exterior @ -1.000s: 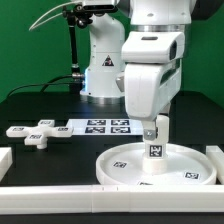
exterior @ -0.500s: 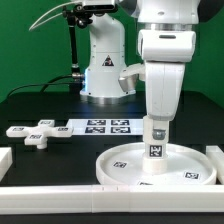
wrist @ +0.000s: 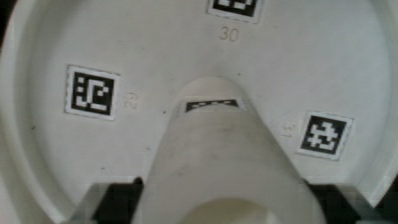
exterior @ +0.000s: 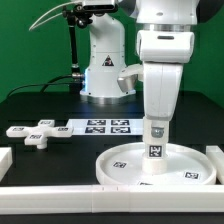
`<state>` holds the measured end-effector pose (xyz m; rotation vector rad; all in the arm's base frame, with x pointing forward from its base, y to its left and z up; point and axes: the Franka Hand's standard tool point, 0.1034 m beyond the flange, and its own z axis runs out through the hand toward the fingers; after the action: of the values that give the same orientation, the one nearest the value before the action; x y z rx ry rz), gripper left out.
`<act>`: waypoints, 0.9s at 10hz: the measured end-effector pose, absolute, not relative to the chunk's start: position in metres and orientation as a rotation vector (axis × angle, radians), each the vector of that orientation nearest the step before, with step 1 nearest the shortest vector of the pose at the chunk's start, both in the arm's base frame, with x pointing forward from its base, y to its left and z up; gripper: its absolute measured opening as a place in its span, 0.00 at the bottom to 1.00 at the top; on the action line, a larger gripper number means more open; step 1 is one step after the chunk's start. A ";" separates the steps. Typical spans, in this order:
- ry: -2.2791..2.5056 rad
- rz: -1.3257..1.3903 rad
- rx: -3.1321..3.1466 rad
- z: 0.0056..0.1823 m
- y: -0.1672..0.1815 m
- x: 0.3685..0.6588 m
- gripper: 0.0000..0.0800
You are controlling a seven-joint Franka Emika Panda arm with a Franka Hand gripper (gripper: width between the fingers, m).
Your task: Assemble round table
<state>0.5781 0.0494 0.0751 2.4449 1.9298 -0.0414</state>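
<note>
The large round white disc (exterior: pixel 158 165) lies on the black table at the front of the exterior view's right. The short white cylinder leg (exterior: pixel 155 150) stands upright on its middle, with a tag on its side. My gripper (exterior: pixel 156 130) is shut on the leg's top end from above. In the wrist view the leg (wrist: pixel 214 150) runs down to the disc (wrist: pixel 71 150), and the black fingers (wrist: pixel 121 200) press both its sides. The cross-shaped foot (exterior: pixel 33 133) lies on the table at the exterior view's left.
The marker board (exterior: pixel 103 126) lies flat behind the disc. White border bars run along the front (exterior: pixel 60 190) and at the right (exterior: pixel 216 152). The arm's base (exterior: pixel 105 65) stands at the back.
The wrist has turned about its upright axis between one second and half a second ago, with the open gripper around the leg's top. Since then the fingers have closed on the leg.
</note>
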 end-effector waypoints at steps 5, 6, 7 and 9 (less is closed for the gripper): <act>1.577 -0.064 2.693 0.076 0.046 0.577 0.51; 1.485 -0.063 2.744 0.075 0.046 0.577 0.51; 1.370 -0.062 2.802 0.075 0.046 0.577 0.51; 1.188 -0.057 2.887 0.075 0.046 0.577 0.51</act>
<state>0.5766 0.0464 0.0753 2.8870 1.1880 -0.0569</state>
